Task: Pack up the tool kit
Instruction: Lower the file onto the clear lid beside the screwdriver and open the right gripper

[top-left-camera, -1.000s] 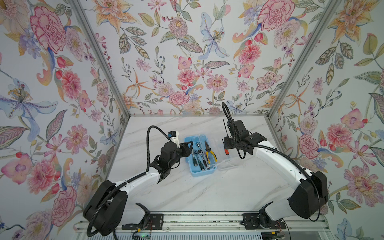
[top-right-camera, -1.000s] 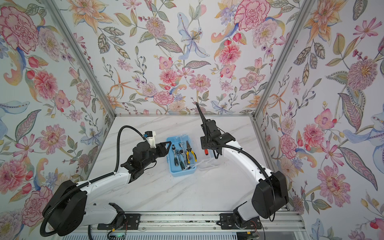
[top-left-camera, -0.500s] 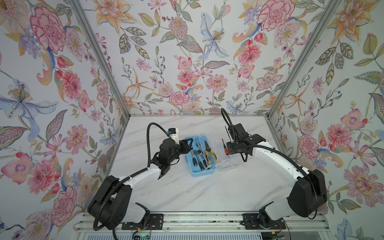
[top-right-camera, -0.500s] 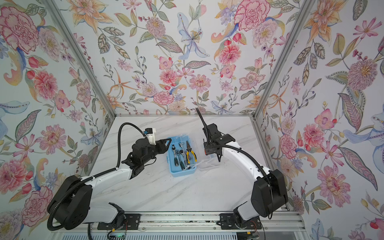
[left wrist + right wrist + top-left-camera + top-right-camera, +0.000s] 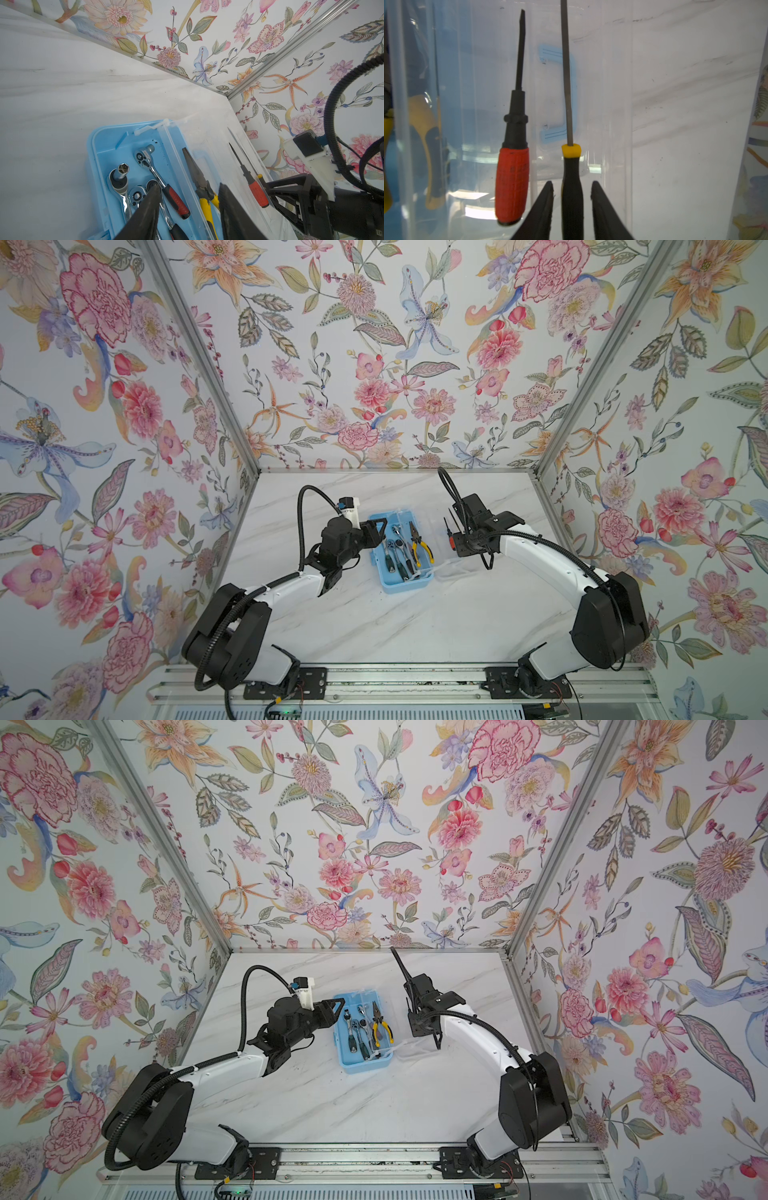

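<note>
Left gripper [image 5: 376, 527]: jaws spread, holding nothing, hovering at the left edge of the tool kit [image 5: 405, 585].

The kit sits mid-table, with ratchets [image 5: 145, 158] and yellow-handled pliers [image 5: 420, 547] lying in its tray. The transparent lid [image 5: 609, 62] lies open on the kit's right side.

On that lid lie the orange screwdriver [image 5: 511, 180] and, just beside it, the black screwdriver [image 5: 572, 166].

Right gripper [image 5: 571, 183]: jaws straddle the black handle with a gap on each side, so nothing is pinched.

Assessment: both screwdrivers are already placed in the open lid.

Recommendation:
- I open wider around the black handle.
- I back the empty gripper away so it does not sweep the orange one or drag the lid.
- I leave the black screwdriver in the lid beside the orange one.
- My left gripper stays clear of the tray, or steadies the near wall.
</note>
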Robot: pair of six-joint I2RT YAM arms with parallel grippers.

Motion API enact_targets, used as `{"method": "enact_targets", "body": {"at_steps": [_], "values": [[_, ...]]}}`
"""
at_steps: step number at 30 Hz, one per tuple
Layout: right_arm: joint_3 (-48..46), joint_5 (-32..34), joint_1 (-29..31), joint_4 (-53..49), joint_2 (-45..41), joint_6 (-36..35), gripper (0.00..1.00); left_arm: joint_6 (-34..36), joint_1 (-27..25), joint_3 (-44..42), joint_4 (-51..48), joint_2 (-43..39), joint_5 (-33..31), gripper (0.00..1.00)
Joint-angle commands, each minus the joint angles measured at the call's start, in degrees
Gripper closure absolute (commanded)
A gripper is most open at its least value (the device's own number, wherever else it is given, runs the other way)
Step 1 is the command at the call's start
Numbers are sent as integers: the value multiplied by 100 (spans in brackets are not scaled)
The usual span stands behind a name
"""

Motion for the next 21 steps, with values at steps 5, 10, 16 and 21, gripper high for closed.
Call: {"method": "enact_targets", "body": {"at_steps": [5,10,16,21], "values": [[302,-22,59,-283,-614,308,56,452,179,245,-632,98,-294,52],[-140,196,-201,312,-1627,695,48,1135,337,947,-1938,526,-765,53],[-1088,-355,-942,587,-2452,942,39,1167,457,1147,-1937,1137,-555,54],[-1944,-982,-1411,908,-2866,1180,40,1075,467,1090,-1773,1270,-495,55]]}}
